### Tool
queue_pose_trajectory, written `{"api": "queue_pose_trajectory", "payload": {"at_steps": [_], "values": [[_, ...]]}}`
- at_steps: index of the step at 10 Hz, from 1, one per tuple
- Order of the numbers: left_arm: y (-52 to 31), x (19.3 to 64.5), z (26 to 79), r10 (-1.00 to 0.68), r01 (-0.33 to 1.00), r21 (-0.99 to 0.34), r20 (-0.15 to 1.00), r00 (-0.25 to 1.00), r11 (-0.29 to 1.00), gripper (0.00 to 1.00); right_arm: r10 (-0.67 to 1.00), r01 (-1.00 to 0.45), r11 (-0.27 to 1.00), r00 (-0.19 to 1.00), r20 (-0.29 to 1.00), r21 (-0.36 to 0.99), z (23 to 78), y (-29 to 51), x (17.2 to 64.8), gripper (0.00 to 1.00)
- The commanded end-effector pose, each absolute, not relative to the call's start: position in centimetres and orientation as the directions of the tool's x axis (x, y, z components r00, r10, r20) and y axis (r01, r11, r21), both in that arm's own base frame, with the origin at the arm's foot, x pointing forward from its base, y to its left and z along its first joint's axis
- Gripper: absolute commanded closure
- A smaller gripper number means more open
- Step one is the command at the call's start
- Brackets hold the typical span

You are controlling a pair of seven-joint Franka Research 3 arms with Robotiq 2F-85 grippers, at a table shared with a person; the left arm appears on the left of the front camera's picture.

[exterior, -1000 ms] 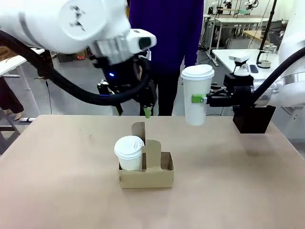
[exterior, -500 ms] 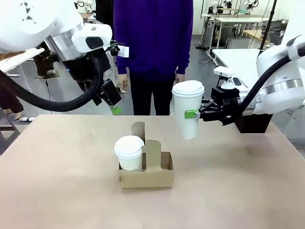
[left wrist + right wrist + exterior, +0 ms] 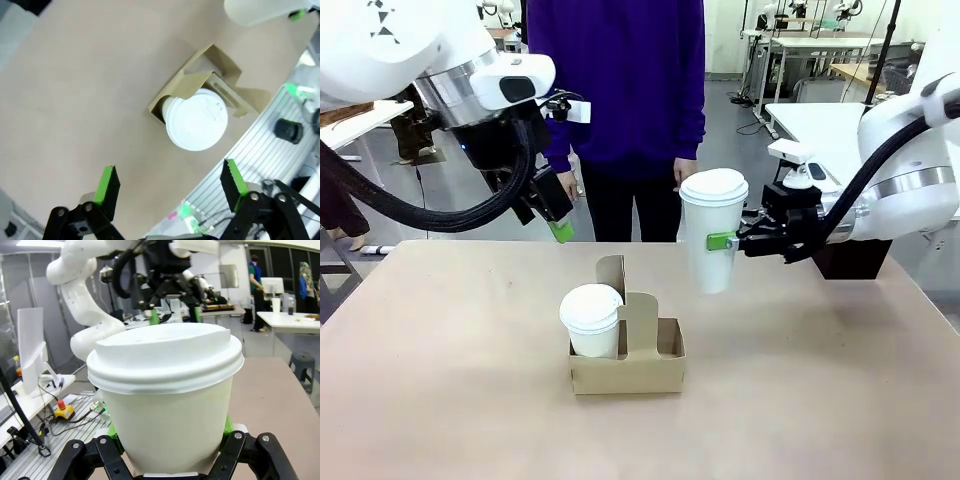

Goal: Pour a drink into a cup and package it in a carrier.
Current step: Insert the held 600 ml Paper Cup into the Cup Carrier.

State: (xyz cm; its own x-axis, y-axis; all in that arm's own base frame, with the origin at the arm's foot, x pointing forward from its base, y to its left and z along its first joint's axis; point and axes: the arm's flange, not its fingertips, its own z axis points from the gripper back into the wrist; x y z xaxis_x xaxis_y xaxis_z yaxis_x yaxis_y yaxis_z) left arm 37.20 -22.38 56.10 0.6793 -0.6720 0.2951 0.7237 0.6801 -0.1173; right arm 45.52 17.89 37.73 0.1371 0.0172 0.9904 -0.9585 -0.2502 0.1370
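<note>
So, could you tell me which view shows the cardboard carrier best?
The front view: the carrier stands whole, a lidded cup in one slot, the other empty. The left wrist view shows it from above, partly hidden by that cup.

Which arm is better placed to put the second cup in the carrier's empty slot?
Right. The right gripper is shut on the lidded cup, upright in the air beside the carrier, on its empty-slot side. The left gripper is open, holding nothing.
</note>
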Motion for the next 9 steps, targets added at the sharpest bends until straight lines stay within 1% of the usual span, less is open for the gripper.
{"api": "queue_pose_trajectory", "payload": {"at_steps": [1, 2, 4, 5, 6, 7, 9], "values": [[-18.5, 37.8, 54.7, -0.675, 0.763, -0.169, 0.375, 0.635, 0.624, 0.0, -0.055, -0.938, -0.341, 0.084, 0.995, 0.061, 36.4, 20.7, 45.2, 0.2], [-17.0, 37.6, 54.3, -0.699, 0.803, -0.195, 0.405, 0.589, 0.563, 0.0, -0.099, -0.93, -0.364, 0.079, 0.992, 0.037, 35.7, 21.7, 45.0, 0.2], [-14.2, 37.2, 53.5, -0.729, 0.867, -0.242, 0.47, 0.498, 0.435, 0.0, -0.126, -0.9, -0.435, 0.092, 0.988, 0.028, 34.0, 23.4, 45.1, 0.2], [-12.7, 37.5, 53.0, -0.716, 0.875, -0.266, 0.504, 0.484, 0.404, 0.0, -0.14, -0.888, -0.459, 0.105, 0.985, 0.029, 33.3, 23.8, 45.0, 0.2], [-11.1, 38.1, 52.1, -0.691, 0.877, -0.266, 0.54, 0.48, 0.401, 0.0, -0.145, -0.878, -0.476, 0.127, 0.981, 0.043, 32.4, 24.2, 44.9, 0.2], [-10.2, 37.7, 51.6, -0.681, 0.873, -0.261, 0.549, 0.485, 0.411, 0.0, -0.153, -0.878, -0.477, 0.132, 0.979, 0.044, 31.8, 24.5, 44.6, 0.2], [-8.6, 37.6, 49.9, -0.677, 0.899, -0.246, 0.593, 0.435, 0.362, 0.0, -0.154, -0.864, -0.499, 0.163, 0.974, 0.066, 30.2, 24.8, 44.7, 0.2]]}}
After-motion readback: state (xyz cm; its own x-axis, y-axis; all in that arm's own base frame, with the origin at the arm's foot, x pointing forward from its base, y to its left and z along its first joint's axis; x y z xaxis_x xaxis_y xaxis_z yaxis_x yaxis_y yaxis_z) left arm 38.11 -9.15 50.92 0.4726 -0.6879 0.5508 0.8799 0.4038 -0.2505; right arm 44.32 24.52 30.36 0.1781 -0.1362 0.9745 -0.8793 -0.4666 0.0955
